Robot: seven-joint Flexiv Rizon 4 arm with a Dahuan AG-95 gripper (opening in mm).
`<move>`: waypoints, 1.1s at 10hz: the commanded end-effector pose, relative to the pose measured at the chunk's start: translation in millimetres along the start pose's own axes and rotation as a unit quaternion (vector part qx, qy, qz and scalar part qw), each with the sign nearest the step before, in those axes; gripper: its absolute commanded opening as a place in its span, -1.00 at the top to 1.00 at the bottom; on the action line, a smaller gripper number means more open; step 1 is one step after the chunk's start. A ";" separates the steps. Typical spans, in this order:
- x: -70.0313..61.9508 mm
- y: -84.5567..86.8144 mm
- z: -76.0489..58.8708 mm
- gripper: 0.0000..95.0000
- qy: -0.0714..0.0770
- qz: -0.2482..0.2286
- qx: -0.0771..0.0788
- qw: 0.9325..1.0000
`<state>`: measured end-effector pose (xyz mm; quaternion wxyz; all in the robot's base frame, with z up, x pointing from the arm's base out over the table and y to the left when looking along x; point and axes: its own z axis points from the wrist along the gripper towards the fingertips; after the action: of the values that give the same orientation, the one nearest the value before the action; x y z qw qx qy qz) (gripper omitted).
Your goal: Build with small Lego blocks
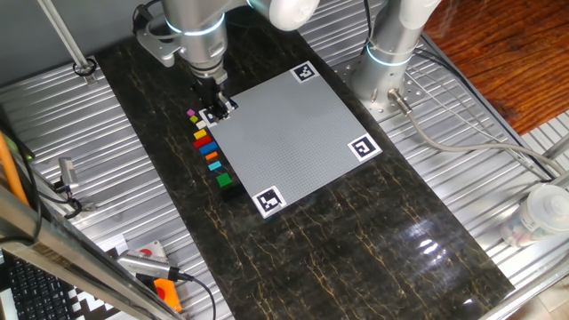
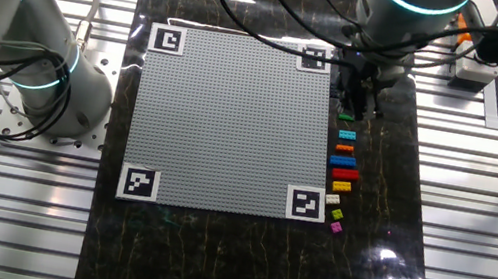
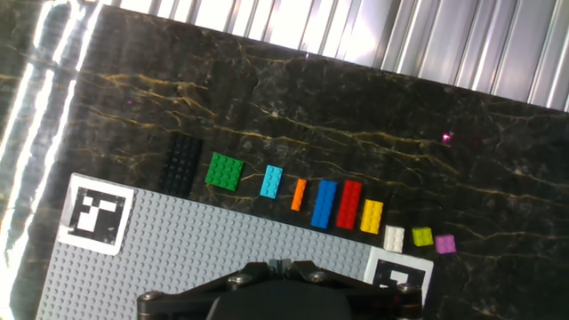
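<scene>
The small Lego blocks lie in a row on the dark table beside the grey studded plate (image 3: 222, 258). In the hand view the row runs green (image 3: 224, 171), light blue (image 3: 272, 181), orange (image 3: 299, 195), blue (image 3: 324, 204), red (image 3: 348, 204), yellow (image 3: 372, 216), cream (image 3: 394, 237), lime (image 3: 422, 236), pink (image 3: 445, 244). The row also shows in one fixed view, from pink (image 1: 192, 115) to green (image 1: 223, 180), and in the other fixed view, from pink (image 2: 336, 228) to green. My gripper (image 3: 280, 265) hangs above the plate's edge near the row (image 1: 213, 110), its fingertips together, with nothing seen between them.
A black flat piece (image 3: 182, 164) lies at the green end of the row. The plate (image 1: 293, 133) has black-and-white markers at its corners (image 1: 361, 148). A second arm's base (image 1: 391, 62) stands on the ridged metal surface. Tools (image 1: 151, 267) lie at the front left.
</scene>
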<state>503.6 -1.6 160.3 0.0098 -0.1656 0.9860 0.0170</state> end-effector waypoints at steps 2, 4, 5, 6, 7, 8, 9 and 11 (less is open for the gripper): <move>1.5 0.6 -0.6 1.00 -0.004 -0.014 -0.008 1.000; 1.5 0.6 -0.6 1.00 -0.007 -0.025 -0.011 1.000; 1.5 0.6 -0.6 1.00 -0.010 -0.032 -0.014 0.999; 1.5 0.6 -0.6 1.00 -0.007 -0.032 -0.014 0.999; 1.5 0.6 -0.6 1.00 -0.001 -0.027 -0.014 1.000; 1.5 0.6 -0.6 1.00 0.004 -0.025 -0.009 1.000; 1.5 0.6 -0.6 1.00 0.007 -0.027 -0.006 1.000; 1.5 0.6 -0.6 1.00 0.015 -0.028 0.008 0.999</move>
<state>504.6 -0.9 159.9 -0.0038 -0.1929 0.9812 0.0099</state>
